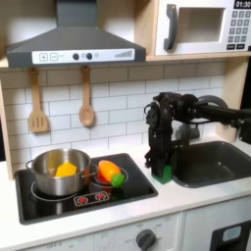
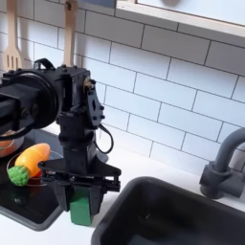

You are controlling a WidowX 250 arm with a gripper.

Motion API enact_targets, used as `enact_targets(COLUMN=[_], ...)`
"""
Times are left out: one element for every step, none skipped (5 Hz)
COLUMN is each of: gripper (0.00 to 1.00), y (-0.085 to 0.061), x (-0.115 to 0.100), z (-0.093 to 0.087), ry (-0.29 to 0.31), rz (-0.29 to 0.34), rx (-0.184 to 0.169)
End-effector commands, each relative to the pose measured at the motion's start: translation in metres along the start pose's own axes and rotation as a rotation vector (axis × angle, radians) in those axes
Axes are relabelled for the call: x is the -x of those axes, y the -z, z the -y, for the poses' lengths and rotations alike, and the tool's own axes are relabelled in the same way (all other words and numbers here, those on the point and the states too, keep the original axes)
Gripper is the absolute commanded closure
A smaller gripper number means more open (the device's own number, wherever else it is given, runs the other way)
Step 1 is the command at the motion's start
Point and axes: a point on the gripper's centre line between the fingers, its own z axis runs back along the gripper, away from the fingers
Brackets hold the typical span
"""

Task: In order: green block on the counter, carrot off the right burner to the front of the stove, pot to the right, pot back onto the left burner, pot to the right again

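Note:
My gripper [image 1: 163,174] points straight down over the counter [image 1: 147,211] between the stove [image 1: 59,204] and the sink, shut on the green block [image 1: 167,176]. In the second exterior view the gripper [image 2: 84,198] grips the dark green block [image 2: 84,211] from both sides, at or just above the white counter [image 2: 115,170]. The steel pot [image 1: 44,176] sits on the left burner in the first exterior view, with a yellow food piece [image 1: 66,170] inside. The orange carrot [image 1: 109,174] lies on the right burner; in the second exterior view the carrot [image 2: 30,161] has its green tip toward the front of the stove [image 2: 21,203].
A dark sink [image 1: 218,163] lies just right of the gripper in the first exterior view, the sink [image 2: 182,215] and a grey faucet [image 2: 226,170] in the second exterior view. Two wooden utensils [image 1: 86,98] hang on the tiled wall under the range hood [image 1: 74,44].

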Motion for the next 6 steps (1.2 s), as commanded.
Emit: enact_targets(gripper=[1.0, 1.0, 1.0, 0.92, 0.0, 0.0], y=[0.0038, 0.0046, 0.0034, 0.0039, 0.0017, 0.0024], x=[0.0, 0.0006, 0.0002, 0.0004, -0.0002, 0.0022], z=[-0.0046, -0.0028, -0.0041, -0.0045, -0.0077, -0.007], ry=[-0.003, 0.013, 0.008, 0.004, -0.006, -0.005], rz=[0.004, 0.002, 0.01, 0.011, 0.017, 0.012], rx=[-0.018, -0.024, -0.028, -0.035, -0.038, -0.039])
